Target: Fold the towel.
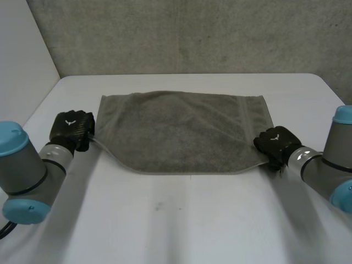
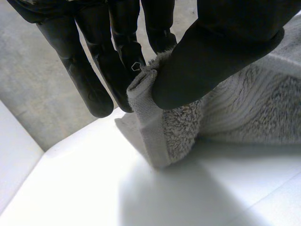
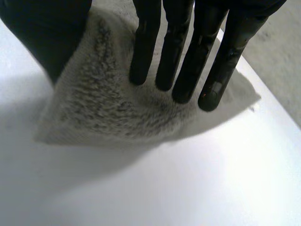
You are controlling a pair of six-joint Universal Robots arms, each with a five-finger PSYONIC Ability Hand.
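- grey terry towel (image 1: 181,129) lies spread on the white table (image 1: 181,220). its far edge is flat and its near edge tapers in between your two hands.
- left hand (image 1: 71,129) is at the towel's left side, by the near corner. in its wrist view the thumb (image 2: 221,52) clamps the rolled hem against the fingers, so it's pinching the towel.
- right hand (image 1: 275,144) is at the near right corner. straight fingers (image 3: 183,61) lie on top of the cloth with the thumb on the other side, and the corner looks lifted off the table. reads as a pinch too.
- step, as i judge it: both near corners are grasped, fold not yet made.
- next move calls for you to lift both corners together and carry them over to the far edge. keep the hands level and evenly spaced so the hem lands square.
- risk: the right pinch looks shallow, so the cloth could slip out mid-carry.
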